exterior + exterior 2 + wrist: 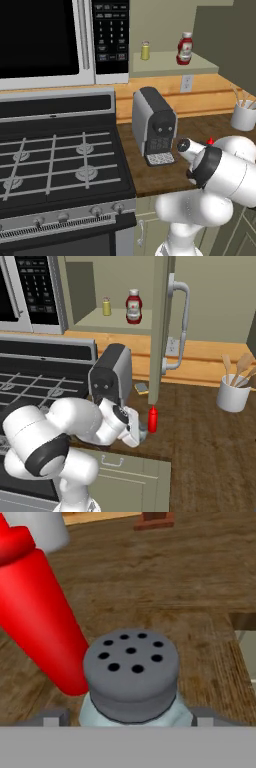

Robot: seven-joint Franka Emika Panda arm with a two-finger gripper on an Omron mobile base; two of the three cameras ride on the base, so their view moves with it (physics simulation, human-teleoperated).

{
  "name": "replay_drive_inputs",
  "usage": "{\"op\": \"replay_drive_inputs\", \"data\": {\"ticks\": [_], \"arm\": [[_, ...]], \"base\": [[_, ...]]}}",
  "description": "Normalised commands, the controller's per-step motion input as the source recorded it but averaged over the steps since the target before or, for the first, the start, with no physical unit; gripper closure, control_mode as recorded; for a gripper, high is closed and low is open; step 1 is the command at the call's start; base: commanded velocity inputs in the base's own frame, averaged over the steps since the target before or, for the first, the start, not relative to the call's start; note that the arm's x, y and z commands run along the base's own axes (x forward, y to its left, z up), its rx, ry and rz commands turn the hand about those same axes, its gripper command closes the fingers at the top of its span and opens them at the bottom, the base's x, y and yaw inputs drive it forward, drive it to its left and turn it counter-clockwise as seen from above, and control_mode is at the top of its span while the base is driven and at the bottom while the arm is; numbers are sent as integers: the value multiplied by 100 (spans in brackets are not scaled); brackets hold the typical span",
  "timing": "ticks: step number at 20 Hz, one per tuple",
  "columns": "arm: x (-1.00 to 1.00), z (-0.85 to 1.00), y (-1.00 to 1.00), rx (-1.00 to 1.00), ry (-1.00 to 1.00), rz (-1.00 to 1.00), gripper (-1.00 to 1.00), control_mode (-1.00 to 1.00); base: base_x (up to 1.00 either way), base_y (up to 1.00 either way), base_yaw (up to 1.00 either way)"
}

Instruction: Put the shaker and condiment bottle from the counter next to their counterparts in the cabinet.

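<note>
The shaker (131, 667), pale blue with a grey holed cap, stands on the wooden counter (200, 421) near its front edge. My gripper (130, 717) is low around it, one finger on each side, jaws still apart. The slim red condiment bottle (40, 617) stands upright just beside the shaker, right of my gripper (142, 432) in the right base view, where the bottle (153, 420) is plain. On the cabinet shelf (100, 320) stand the yellow shaker (106, 306) and the wide red bottle (133, 306). The cabinet door (161, 326) hangs open above the bottle.
A grey coffee machine (111, 378) stands just behind my arm. A white utensil holder (232, 393) sits at the right of the counter. The gas stove (55, 160) lies to the left, with the microwave (50, 40) above it.
</note>
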Motion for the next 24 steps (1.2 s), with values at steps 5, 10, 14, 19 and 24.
{"op": "replay_drive_inputs", "data": {"ticks": [5,10,14,19,24], "arm": [[0,-11,-4,0,-1,0,100,-100],[-12,0,-10,0,-8,0,100,-100],[-33,12,-14,0,-22,0,100,-100],[-34,24,-10,0,-24,0,100,-100],[-16,7,-1,0,-12,0,100,-100]], "base": [[0,0,0],[0,0,0],[0,0,0],[0,0,0],[0,0,0]]}}
